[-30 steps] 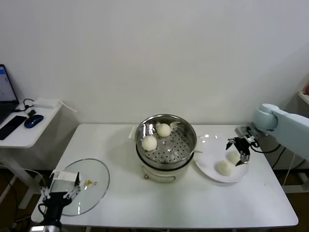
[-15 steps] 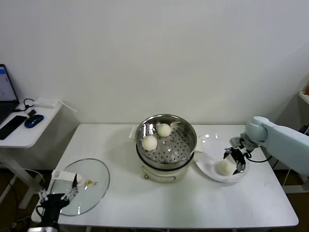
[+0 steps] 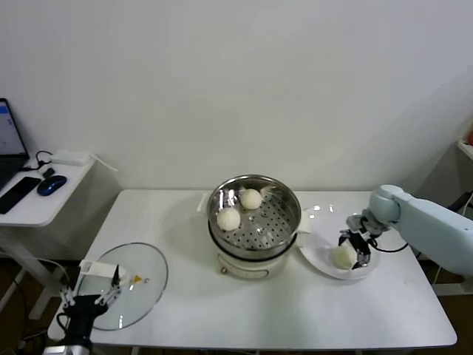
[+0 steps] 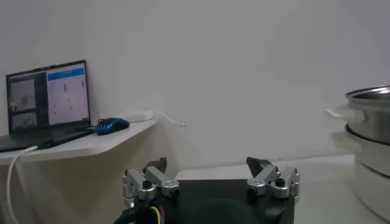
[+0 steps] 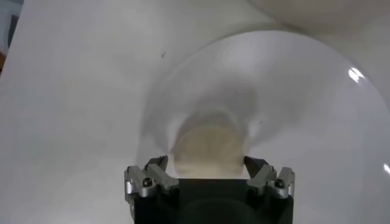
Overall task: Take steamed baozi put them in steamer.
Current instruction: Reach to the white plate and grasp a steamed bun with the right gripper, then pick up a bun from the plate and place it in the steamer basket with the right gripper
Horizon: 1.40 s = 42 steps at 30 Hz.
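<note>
Here, right gripper (image 3: 352, 251) wide open, straddling a baozi (image 3: 344, 255) on the plate (image 3: 319, 259), nothing gripped

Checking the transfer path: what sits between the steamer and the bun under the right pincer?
Only bare white plate lies between steamer and bun, in the head view.

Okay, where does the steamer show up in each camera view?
Head view: steamer at table centre, two baozi inside.
Left wrist view: steamer's side at the picture's right edge.
Right wrist view: a blurred part of it at the top right, beyond the plate and a baozi.
Shared landmark: the white table, seen in all three views.
</note>
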Each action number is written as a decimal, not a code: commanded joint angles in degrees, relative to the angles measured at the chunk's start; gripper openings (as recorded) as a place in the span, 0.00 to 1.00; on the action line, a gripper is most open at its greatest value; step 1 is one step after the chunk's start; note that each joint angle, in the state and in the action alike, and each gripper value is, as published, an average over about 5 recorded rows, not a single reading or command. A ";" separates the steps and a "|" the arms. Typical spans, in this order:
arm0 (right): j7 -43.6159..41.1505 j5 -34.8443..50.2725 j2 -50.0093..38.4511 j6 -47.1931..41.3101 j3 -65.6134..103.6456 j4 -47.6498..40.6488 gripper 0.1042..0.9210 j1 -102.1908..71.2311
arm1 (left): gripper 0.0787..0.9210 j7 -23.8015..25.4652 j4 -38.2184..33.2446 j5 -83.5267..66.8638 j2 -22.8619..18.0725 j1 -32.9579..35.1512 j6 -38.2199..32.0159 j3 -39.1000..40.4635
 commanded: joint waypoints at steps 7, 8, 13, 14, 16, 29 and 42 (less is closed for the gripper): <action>0.14 -1.12 1.42 -0.13 1.32 -1.34 0.87 -1.15 | 0.88 -0.01 0.06 -0.13 -0.11 -0.13 0.07 0.10; 0.12 -1.11 1.48 -0.16 1.33 -1.36 0.86 -1.14 | 0.88 -0.01 0.06 -0.13 -0.11 -0.13 0.07 0.09; 0.03 -0.98 1.55 -0.25 1.38 -1.31 0.77 -1.12 | 0.88 -0.02 0.10 -0.15 -0.09 -0.12 0.06 0.06; 0.02 -0.94 1.52 -0.27 1.40 -1.28 0.75 -1.11 | 0.88 -0.02 0.12 -0.15 -0.08 -0.12 0.06 0.05; -0.01 -0.85 1.43 -0.29 1.41 -1.19 0.72 -1.02 | 0.88 -0.01 0.14 -0.15 -0.06 -0.14 0.07 0.05; -0.67 3.85 -2.95 0.62 -3.69 7.74 0.70 7.93 | 0.88 -0.01 0.14 -0.15 -0.06 -0.52 0.26 0.10; -1.81 6.01 -6.03 6.77 -15.61 22.25 0.70 26.08 | 0.88 -0.05 -0.07 -0.15 -0.52 -0.64 0.45 0.68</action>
